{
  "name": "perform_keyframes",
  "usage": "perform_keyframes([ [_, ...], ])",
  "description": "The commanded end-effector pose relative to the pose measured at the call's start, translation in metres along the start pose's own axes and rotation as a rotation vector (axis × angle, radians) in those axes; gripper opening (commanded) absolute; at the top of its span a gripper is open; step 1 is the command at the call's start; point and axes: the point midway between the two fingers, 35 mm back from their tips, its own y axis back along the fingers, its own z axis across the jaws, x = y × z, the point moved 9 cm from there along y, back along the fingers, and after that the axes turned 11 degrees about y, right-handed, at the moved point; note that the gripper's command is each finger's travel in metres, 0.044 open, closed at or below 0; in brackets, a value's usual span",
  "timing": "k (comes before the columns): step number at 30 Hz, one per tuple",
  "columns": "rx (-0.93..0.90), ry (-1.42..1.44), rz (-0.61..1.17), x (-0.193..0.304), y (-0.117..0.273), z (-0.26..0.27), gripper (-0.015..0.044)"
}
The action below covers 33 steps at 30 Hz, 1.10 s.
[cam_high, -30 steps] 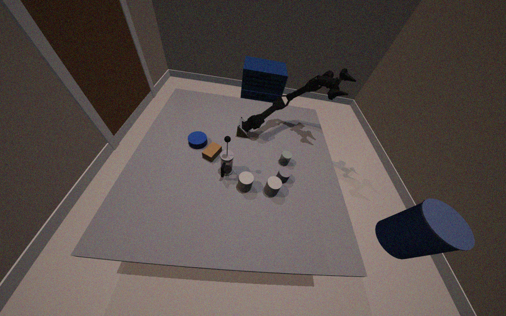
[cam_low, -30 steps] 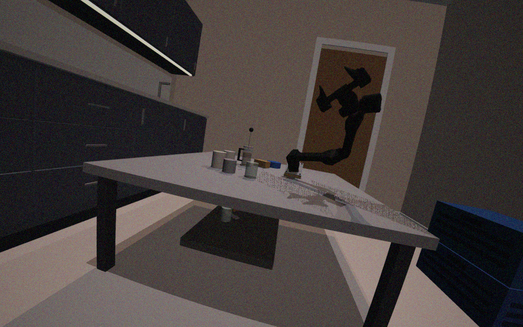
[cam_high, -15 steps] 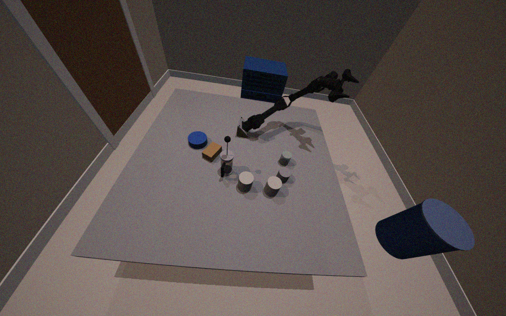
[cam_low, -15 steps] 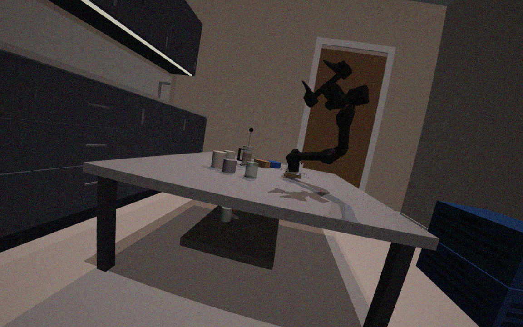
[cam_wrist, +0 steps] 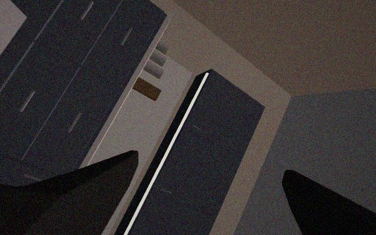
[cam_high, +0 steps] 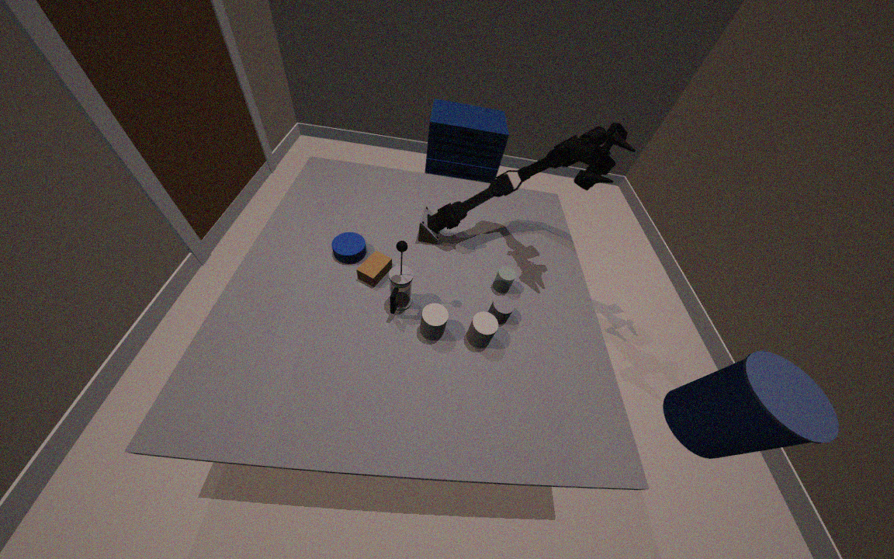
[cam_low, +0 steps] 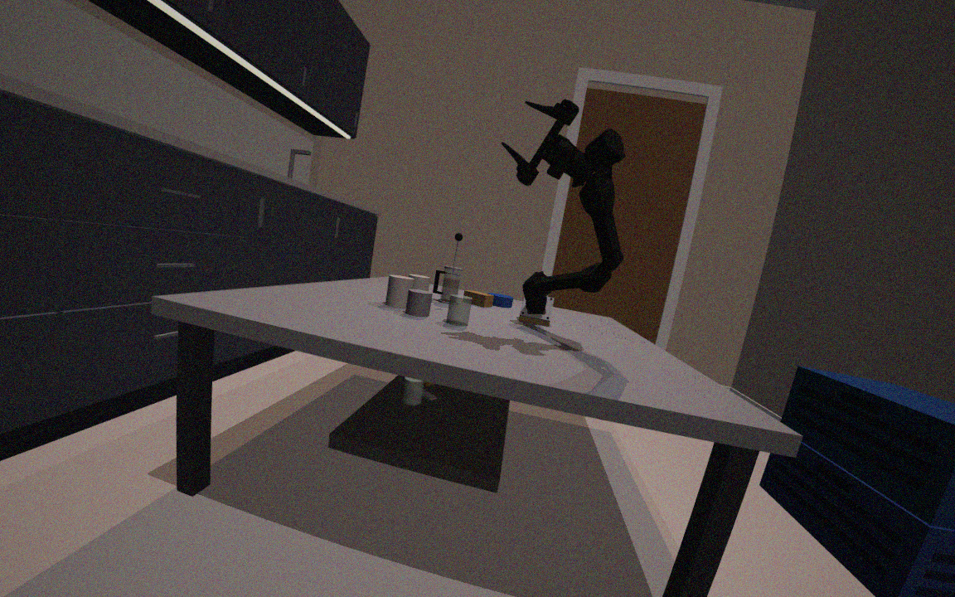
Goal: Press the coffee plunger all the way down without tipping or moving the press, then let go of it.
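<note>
The coffee press (cam_high: 400,289) is standing upright on the worktop (cam_high: 339,389), its plunger (cam_high: 401,245) fully raised on a vertical rod. We are noting the tool (cam_low: 534,134) spread wide and empty, hanging high above, aimed at the cabinets; the press is standing well below it, beyond the arm's base.

We see the gripper (cam_low: 527,134) raised high above the table (cam_low: 332,327), its fingers spread wide with nothing between them. The French press (cam_low: 451,280) stands upright among four cups, plunger knob (cam_low: 458,237) up.
</note>
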Motion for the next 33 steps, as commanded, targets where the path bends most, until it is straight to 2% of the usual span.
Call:
perform_keyframes([
  [1,-0.037,-0.051,0.043,0.015,-0.012,0.010,0.0440],
  [9,-0.090,-0.106,0.111,0.039,-0.029,0.027,0.0440],
  [22,-0.238,-0.293,0.268,0.108,-0.063,0.078,0.0440],
  [33,-0.492,-0.741,0.533,0.230,-0.070,0.177,0.0440],
])
